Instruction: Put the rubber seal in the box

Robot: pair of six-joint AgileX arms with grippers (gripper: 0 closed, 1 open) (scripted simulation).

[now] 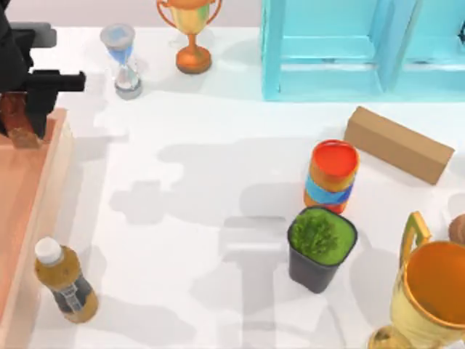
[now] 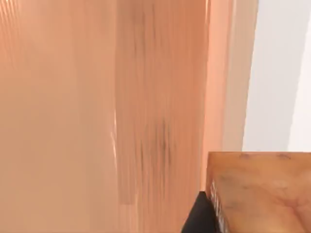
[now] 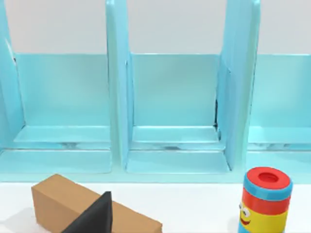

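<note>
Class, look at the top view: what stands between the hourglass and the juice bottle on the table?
Nothing: in the top view, the table between the hourglass and the juice bottle is bare white surface, crossed by shadows.

table (image 1: 218, 240) middle open; juice bottle (image 1: 64, 281) beside box (image 1: 51, 171)

Black left arm (image 1: 29, 80) (boxy, matte), angular links

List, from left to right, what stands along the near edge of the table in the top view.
Box → juice bottle → potted plant → gold trophy.
</note>
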